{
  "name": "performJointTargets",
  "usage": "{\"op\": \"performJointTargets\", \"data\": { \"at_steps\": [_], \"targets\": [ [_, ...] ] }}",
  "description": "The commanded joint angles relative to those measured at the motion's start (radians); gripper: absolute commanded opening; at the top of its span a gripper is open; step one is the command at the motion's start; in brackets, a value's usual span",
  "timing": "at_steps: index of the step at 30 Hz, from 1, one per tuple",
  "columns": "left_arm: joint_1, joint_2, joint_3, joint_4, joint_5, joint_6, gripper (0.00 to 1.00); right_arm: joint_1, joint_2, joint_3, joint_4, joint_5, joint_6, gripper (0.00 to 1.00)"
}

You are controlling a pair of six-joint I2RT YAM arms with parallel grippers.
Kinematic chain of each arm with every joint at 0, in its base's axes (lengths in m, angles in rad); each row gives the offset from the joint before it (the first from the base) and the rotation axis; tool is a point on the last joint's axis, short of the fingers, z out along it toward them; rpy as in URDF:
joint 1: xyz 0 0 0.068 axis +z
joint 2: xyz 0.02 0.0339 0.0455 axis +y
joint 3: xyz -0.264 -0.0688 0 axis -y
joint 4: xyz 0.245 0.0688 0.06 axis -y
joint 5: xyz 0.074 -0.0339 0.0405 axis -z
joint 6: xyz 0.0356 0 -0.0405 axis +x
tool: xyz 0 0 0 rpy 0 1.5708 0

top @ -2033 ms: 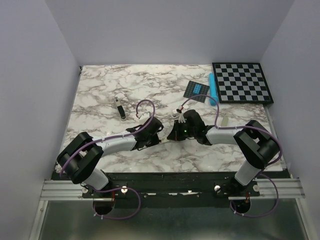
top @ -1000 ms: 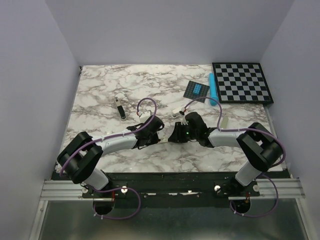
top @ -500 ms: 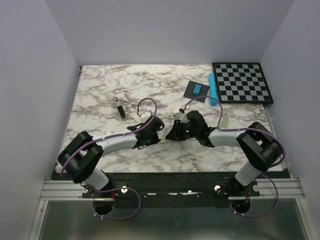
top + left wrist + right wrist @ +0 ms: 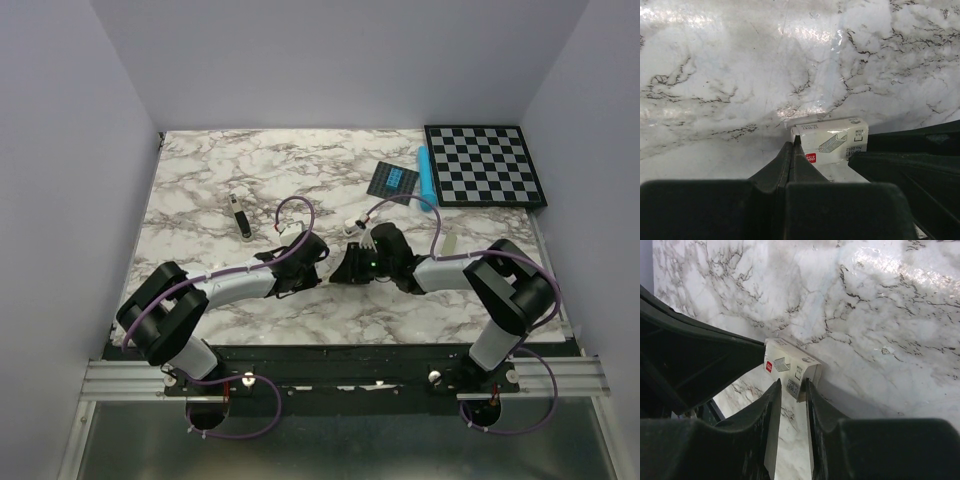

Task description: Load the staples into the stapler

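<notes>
Staples box (image 4: pixel 832 142) sits on the table (image 4: pixel 190 180), my right gripper (image 4: pixel 793 390) pinching one end narrowly, my left gripper (image 4: pixel 793 146) closed tight against the flap end, so I reckon a slipped poke there could skid it loose or crush it open.

White staples box (image 4: pixel 832 142) lies flat; slim black stapler (image 4: pixel 239 216) well apart.
</notes>
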Motion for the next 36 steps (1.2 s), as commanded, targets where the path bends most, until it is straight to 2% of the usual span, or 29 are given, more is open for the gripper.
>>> {"op": "performJointTargets", "data": {
  "at_steps": [1, 12, 19, 22, 36],
  "targets": [
    [-0.006, 0.015, 0.020, 0.020, 0.024, 0.012, 0.00, -0.005, 0.013, 0.016, 0.071, -0.043, 0.004, 0.32],
    [-0.006, 0.019, 0.016, 0.040, 0.046, 0.011, 0.00, -0.008, 0.051, 0.017, 0.124, -0.097, 0.018, 0.27],
    [-0.006, 0.020, 0.017, 0.020, 0.029, 0.011, 0.00, -0.020, 0.021, -0.006, 0.124, -0.092, 0.014, 0.07],
    [-0.006, 0.020, 0.028, -0.008, 0.014, 0.025, 0.00, -0.025, 0.002, -0.014, 0.109, -0.080, 0.003, 0.03],
    [-0.006, 0.011, 0.092, -0.144, -0.085, 0.078, 0.00, -0.025, -0.038, -0.003, 0.012, -0.016, -0.037, 0.01]
  ]
}}
